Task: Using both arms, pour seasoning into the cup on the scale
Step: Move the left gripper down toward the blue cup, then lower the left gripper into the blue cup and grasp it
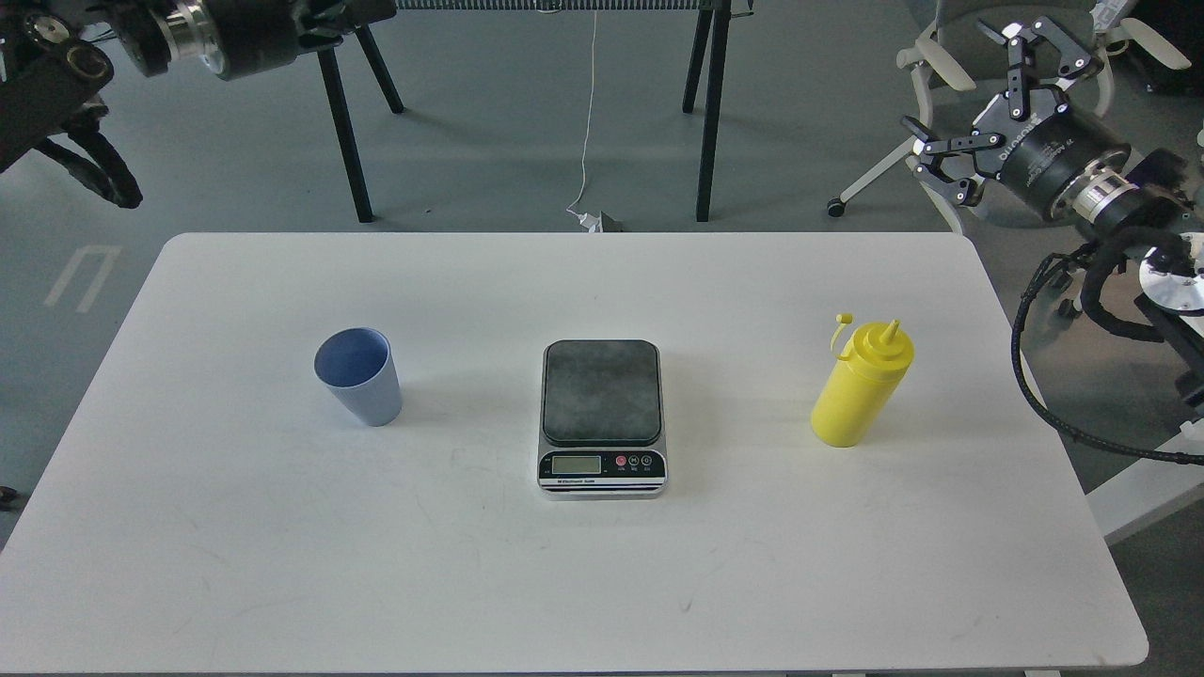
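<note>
While right hand (978,103) hovers, seasoning (861,385) well apart

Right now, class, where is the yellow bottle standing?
In the head view, the yellow bottle stands upright on the table's right side, right of the scale.

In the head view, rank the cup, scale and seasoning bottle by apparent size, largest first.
1. scale, clearly the largest.
2. and 3. seasoning bottle and cup: the bottle looks somewhat larger, but too close to rank firmly.
</note>
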